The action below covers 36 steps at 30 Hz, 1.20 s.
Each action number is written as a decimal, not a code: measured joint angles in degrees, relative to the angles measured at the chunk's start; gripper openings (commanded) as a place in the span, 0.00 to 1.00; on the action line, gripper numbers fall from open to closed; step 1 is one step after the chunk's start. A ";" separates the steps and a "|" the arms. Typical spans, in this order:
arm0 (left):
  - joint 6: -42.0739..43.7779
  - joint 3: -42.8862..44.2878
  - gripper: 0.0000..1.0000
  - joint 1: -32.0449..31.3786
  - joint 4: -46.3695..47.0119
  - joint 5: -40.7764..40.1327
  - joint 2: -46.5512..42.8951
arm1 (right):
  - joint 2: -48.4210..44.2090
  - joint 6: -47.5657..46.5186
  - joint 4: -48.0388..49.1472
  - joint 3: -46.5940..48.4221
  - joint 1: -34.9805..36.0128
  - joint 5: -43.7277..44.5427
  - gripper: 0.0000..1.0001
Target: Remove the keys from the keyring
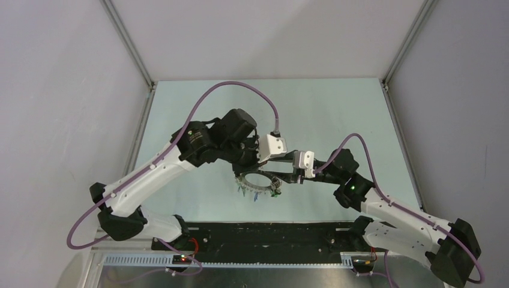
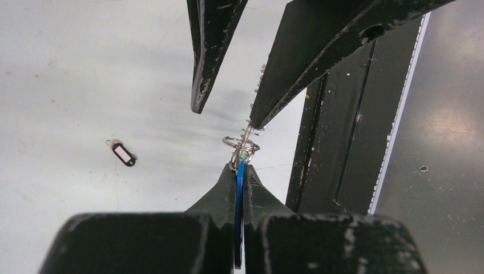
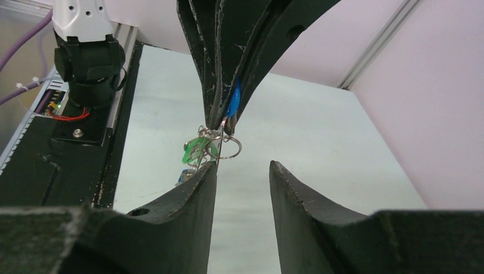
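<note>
Left gripper [image 2: 238, 171] clamps blue key [image 2: 239, 228]; right gripper [image 3: 242, 165] open, holding nothing, so pull may drag keyring [image 1: 256, 185] w/ it.

Top view, centre: I see the large thin silver-grey metal keyring [image 1: 256, 185] between left gripper [image 1: 251, 168], upper left, and right gripper [image 1: 273, 176], right, with small silver coloured-headed keys [image 1: 249, 192] beneath. Left wrist view: small black tag [image 2: 122, 152] on pale table [image 2: 68, 68], left of centre.
</note>
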 measured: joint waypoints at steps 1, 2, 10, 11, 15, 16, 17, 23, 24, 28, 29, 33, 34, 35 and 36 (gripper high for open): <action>0.42 0.00 0.00 -0.15 0.00 0.00 -0.15 | 0.15 0.02 0.07 0.00 0.15 -0.09 0.44; 0.59 0.00 0.00 -0.31 -0.07 -0.09 -0.31 | 0.28 0.07 0.20 0.00 0.33 -0.24 0.44; 1.81 0.00 0.00 -0.90 -0.39 -0.68 -0.50 | 0.90 1.11 1.36 0.04 1.51 -0.68 0.48; 1.86 0.00 0.00 -0.92 -0.44 -0.85 -0.50 | 0.92 1.33 1.42 0.04 1.62 -0.72 0.51; 1.86 0.00 0.00 -1.03 -0.39 -1.55 -0.50 | 0.92 2.21 1.38 0.04 1.90 -0.68 0.55; 1.86 0.00 0.00 -1.05 -0.35 -1.81 -0.50 | 0.92 2.60 1.20 0.04 1.95 -0.63 0.55; 1.86 0.00 0.00 -1.05 -0.35 -1.88 -0.50 | 0.87 3.04 1.03 0.04 1.99 -0.52 0.55; 1.84 0.00 0.00 -1.11 -0.15 -1.99 -0.50 | 0.04 6.51 -0.22 0.04 2.14 0.39 0.54; 1.84 0.00 0.00 -1.11 -0.13 -2.01 -0.50 | -0.02 7.19 -0.26 0.04 2.21 0.63 0.54; 1.84 0.00 0.00 -1.18 -0.11 -2.01 -0.50 | -0.07 8.81 -0.63 0.04 3.32 2.91 0.53; 1.84 0.00 0.00 -1.22 -0.11 -2.01 -0.50 | -0.07 8.87 -0.83 0.04 3.67 3.45 0.50; 1.84 0.00 0.00 -1.22 -0.11 -1.99 -0.50 | -0.09 8.46 -1.79 0.04 4.24 4.79 0.35; 1.84 0.00 0.00 -1.22 -0.11 -1.99 -0.50 | -0.09 8.28 -1.88 0.04 4.24 5.01 0.31; 1.84 0.00 0.00 -1.25 -0.13 -1.97 -0.50 | -0.13 8.31 -1.97 0.04 4.26 5.05 0.29; 1.84 0.00 0.00 -1.31 -0.13 -1.95 -0.50 | -0.22 7.93 -2.05 0.04 4.35 5.07 0.25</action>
